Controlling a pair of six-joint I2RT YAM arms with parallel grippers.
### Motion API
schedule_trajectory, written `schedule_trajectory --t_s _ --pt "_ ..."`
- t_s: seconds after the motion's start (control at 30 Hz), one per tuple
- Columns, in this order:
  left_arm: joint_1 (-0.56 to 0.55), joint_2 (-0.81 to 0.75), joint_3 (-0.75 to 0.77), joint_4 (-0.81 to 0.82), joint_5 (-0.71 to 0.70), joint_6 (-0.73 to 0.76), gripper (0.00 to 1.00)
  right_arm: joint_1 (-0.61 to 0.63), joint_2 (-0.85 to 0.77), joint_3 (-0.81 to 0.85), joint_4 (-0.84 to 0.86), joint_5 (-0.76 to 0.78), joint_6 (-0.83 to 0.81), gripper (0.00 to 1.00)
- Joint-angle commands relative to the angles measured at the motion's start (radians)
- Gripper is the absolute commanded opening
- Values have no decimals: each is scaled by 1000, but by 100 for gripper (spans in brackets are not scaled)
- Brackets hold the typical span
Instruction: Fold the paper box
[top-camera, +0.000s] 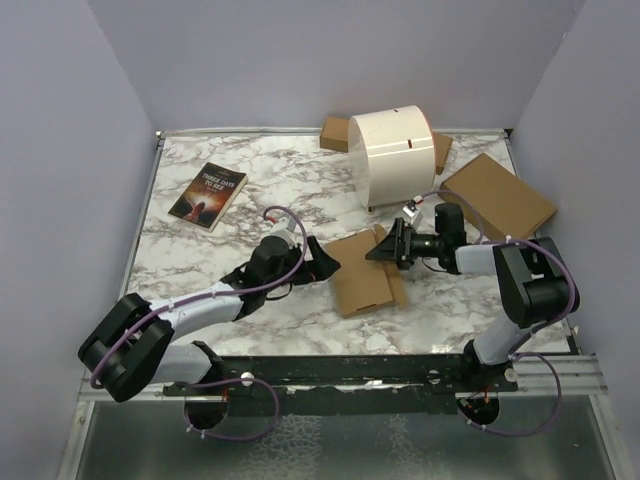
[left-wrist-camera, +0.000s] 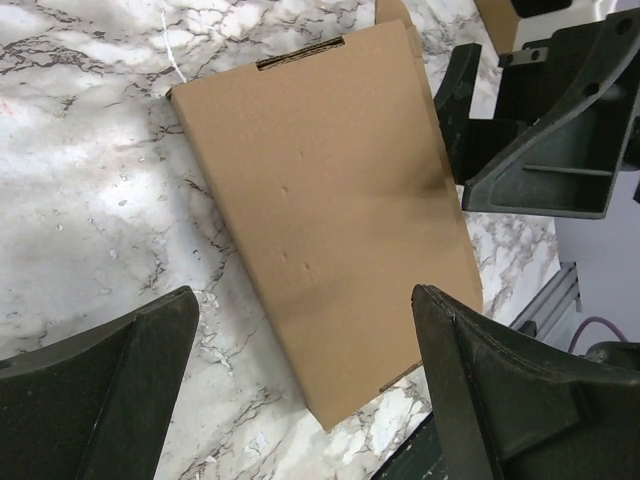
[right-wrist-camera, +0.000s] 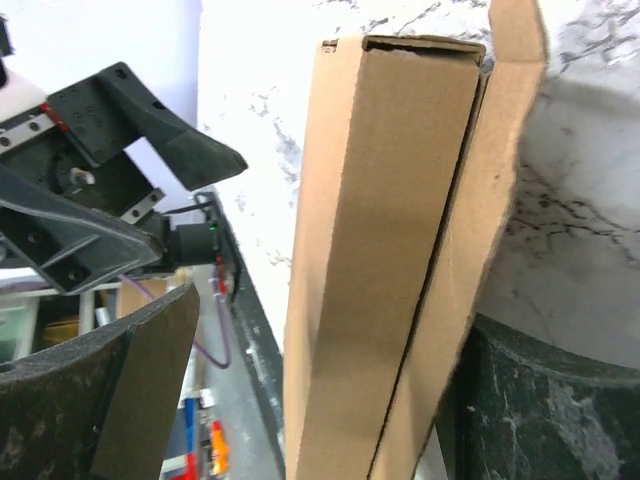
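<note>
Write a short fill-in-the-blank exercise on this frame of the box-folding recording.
1. The table has a white and grey ___ pattern.
2. Seen from the top camera, the book lies to the ___ of the paper box.
3. The left gripper is ___, with nothing held in it.
Missing words: marble; left; open.

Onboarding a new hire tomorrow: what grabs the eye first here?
The flat brown paper box sits dead centre, with the left gripper and right gripper flanking it, both open. Behind it stands a big white cylinder; a book lies far left.
</note>
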Motion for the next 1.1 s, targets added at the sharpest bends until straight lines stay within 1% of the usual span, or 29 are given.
schedule_trajectory --t_s 0.0,0.1,0.27,0.4,0.5,0.57,0.6,0.63,0.67,0.7,0.73,0.8,0.9,1.07 --pt "3 5 40 -80 -15 15 90 -4 -79 55 -217 161 -218 90" --pt "3 -13 44 -114 -35 28 90 -4 -132 82 -334 270 -330 95" --pt "3 -41 50 -148 -51 46 90 -5 -218 86 -443 438 -464 99" --pt "3 -52 51 -153 -48 52 88 -28 -312 61 -464 495 -548 99" --pt "3 -56 50 -144 -44 59 88 -35 -395 26 -449 500 -647 95" --pt "4 -55 47 -124 -37 59 88 -36 -445 15 -429 464 -760 85" --pt "3 -52 45 -108 -32 60 88 -35 -456 27 -448 442 -812 74" --pt "4 -48 45 -94 -28 59 88 -35 -454 55 -485 411 -873 60" --pt "4 -42 48 -87 -27 59 87 -35 -444 86 -535 390 -934 48" --pt "3 -32 55 -85 -26 62 86 -35 -425 116 -578 385 -984 38" --pt "3 -21 62 -85 -23 66 84 -35 -402 144 -630 377 -1042 29" --pt "3 15 84 -94 -10 70 83 -33 -349 187 -720 378 -1153 17" --pt "4 62 106 -92 22 74 82 -22 -283 220 -793 407 -1241 9" --pt "3 148 136 -65 62 76 82 47 -247 209 -821 435 -1305 6"
